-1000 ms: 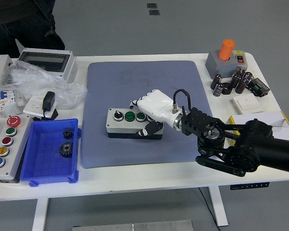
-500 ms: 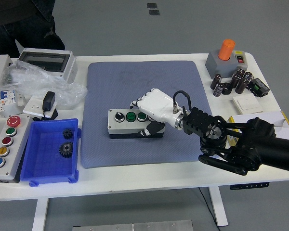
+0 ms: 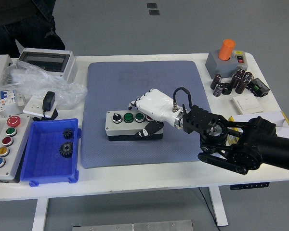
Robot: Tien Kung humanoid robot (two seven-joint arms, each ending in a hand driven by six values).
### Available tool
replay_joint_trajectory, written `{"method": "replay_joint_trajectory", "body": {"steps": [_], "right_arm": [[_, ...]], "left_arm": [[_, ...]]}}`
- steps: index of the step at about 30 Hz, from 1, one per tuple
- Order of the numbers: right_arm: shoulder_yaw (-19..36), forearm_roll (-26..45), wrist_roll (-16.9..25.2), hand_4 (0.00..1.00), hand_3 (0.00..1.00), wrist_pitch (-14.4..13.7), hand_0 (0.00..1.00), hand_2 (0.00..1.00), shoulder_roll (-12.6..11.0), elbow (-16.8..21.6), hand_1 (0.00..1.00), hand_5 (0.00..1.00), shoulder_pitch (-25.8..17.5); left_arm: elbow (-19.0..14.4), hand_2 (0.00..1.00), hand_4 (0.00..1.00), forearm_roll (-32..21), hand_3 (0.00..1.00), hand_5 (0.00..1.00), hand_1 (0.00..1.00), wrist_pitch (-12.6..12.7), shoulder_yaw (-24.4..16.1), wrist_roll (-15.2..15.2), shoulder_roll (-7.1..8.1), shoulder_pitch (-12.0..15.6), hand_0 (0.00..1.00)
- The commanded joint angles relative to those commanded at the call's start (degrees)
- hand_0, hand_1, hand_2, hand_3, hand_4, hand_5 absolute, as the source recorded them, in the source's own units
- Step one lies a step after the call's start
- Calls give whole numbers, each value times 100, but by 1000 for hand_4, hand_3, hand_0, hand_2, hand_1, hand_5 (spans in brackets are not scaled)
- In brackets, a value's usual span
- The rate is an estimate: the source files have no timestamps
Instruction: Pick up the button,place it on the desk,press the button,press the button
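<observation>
A grey button box (image 3: 119, 126) with a black knob and green buttons on top lies on the blue-grey mat (image 3: 135, 77) in the middle of the table. My right hand (image 3: 138, 118), white with a black forearm, reaches in from the right and covers the box's right half. Its fingers (image 3: 135, 103) curl over the top and back, and the thumb presses the front face. The rightmost buttons are hidden under the palm. The left arm does not show.
A blue bin (image 3: 55, 121) with two gears sits left of the mat, beside a panel of coloured buttons (image 3: 5, 144). A plastic bag (image 3: 38, 84) and electrical parts lie at back left. An orange-topped grey box (image 3: 226, 60) and black capacitors (image 3: 231, 82) stand at back right. A person (image 3: 19, 24) stands at far left.
The button box has slid a little to the left on the mat with my right hand on it. The hand and forearm followed it leftward.
</observation>
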Motion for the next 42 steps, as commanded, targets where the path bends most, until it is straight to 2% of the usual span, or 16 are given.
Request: {"method": "replay_joint_trajectory", "body": {"steps": [3, 4, 9, 10, 15, 16, 28, 29, 33, 34, 39, 40, 42], "right_arm": [[62, 13, 24, 647, 352, 57, 397, 493, -3, 8, 569, 2, -2], [67, 11, 20, 755, 592, 61, 378, 624, -4, 5, 581, 65, -4], [42, 3, -13, 755, 592, 68, 378, 624, -4, -38, 581, 65, -23], [32, -1, -21, 839, 872, 69, 499, 780, -3, -45, 664, 166, -28], [8, -29, -51, 839, 872, 75, 499, 780, 3, -58, 664, 166, -41], [11, -32, -54, 909, 924, 78, 517, 831, 1, -54, 677, 246, -41], [101, -18, -49, 918, 926, 212, 512, 833, -13, 9, 682, 258, -38], [106, -11, -51, 923, 947, 226, 508, 858, -17, 14, 681, 260, -38], [137, 24, -60, 923, 947, 291, 508, 858, -41, 57, 681, 260, -35], [148, 34, -62, 940, 998, 312, 504, 925, -49, 74, 678, 275, -34], [165, 121, -62, 940, 998, 400, 504, 925, -84, 177, 678, 275, -29], [163, 140, -69, 986, 998, 416, 487, 933, -92, 209, 648, 348, -30], [159, 193, -91, 986, 998, 441, 487, 933, -109, 281, 648, 348, -34]], "left_arm": [[1, 595, 560, -14, 612, 364, 624, -2, 11, -13, 5, -5, 599], [1, 595, 558, -18, 612, 363, 625, -2, 12, -16, 6, -5, 598], [2, 595, 558, -46, 612, 363, 625, -3, 32, -36, 10, -3, 598], [2, 594, 547, -52, 611, 354, 624, -3, 36, -40, 11, -2, 597], [3, 594, 547, -74, 611, 354, 624, -4, 55, -52, 12, 2, 597], [3, 594, 544, -77, 611, 351, 624, -4, 58, -54, 12, 2, 595], [5, 594, 539, -106, 609, 348, 625, -28, 87, -71, 8, -4, 595], [6, 594, 531, -109, 609, 342, 625, -31, 89, -74, 9, -6, 591], [6, 594, 531, -124, 609, 342, 625, -40, 98, -83, 6, -2, 591], [6, 592, 528, -132, 608, 342, 625, -44, 104, -86, 5, 0, 590], [8, 592, 528, -150, 608, 342, 625, -62, 119, -98, 7, 1, 590], [8, 592, 526, -153, 607, 345, 622, -66, 120, -101, 7, 0, 591], [8, 592, 526, -156, 607, 345, 622, -72, 122, -106, 7, 0, 591]]}}
